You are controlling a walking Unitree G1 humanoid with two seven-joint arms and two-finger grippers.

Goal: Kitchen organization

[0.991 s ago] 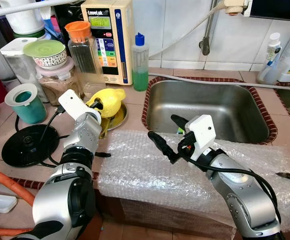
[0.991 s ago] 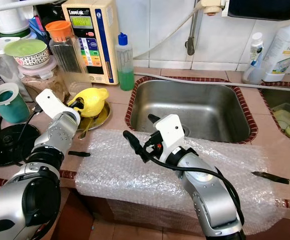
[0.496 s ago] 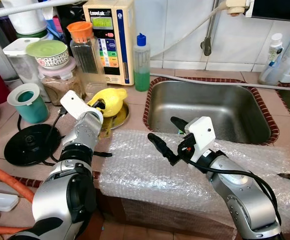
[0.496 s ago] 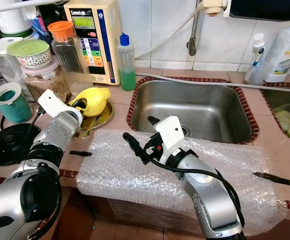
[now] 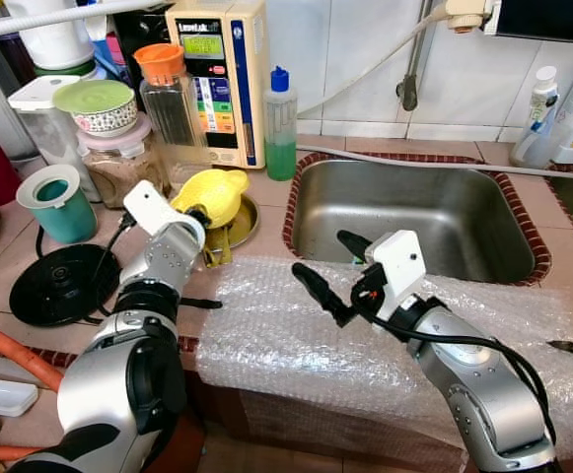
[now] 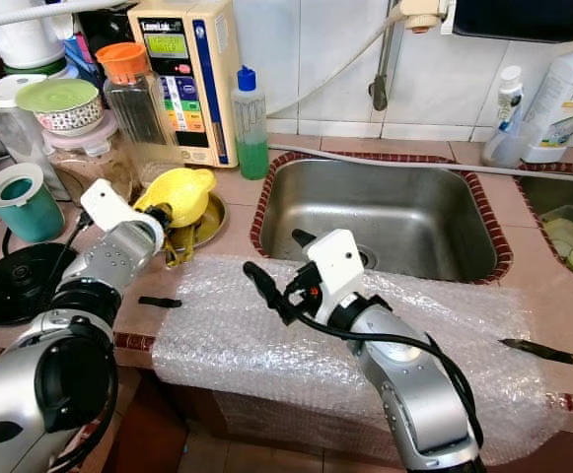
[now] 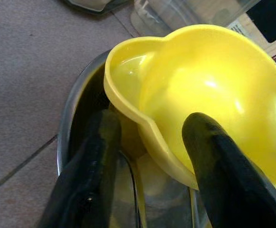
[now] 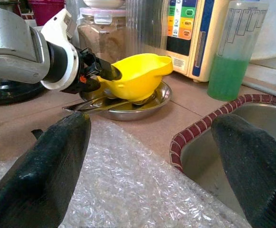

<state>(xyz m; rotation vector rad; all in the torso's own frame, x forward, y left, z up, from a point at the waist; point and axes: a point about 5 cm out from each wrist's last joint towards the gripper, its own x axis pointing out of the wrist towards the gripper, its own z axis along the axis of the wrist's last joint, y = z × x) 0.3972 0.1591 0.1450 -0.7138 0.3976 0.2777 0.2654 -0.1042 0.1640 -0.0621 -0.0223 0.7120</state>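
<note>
A yellow plastic bowl sits tilted in a small steel dish on the tiled counter, left of the sink. My left gripper is open at the yellow bowl, one finger on each side of its rim. The steel dish also holds some cutlery, partly hidden under the bowl. My right gripper hovers open and empty over the bubble wrap, just in front of the sink. From the right wrist, the yellow bowl and the left gripper show between its fingers.
The steel sink lies behind the bubble wrap. A green soap bottle, jars and a beige appliance crowd the back left. A teal cup and black round base stand to the left. A dark utensil lies far right.
The yellow bowl has tipped up in the left gripper, its opening now showing. The right arm has stayed in place.
</note>
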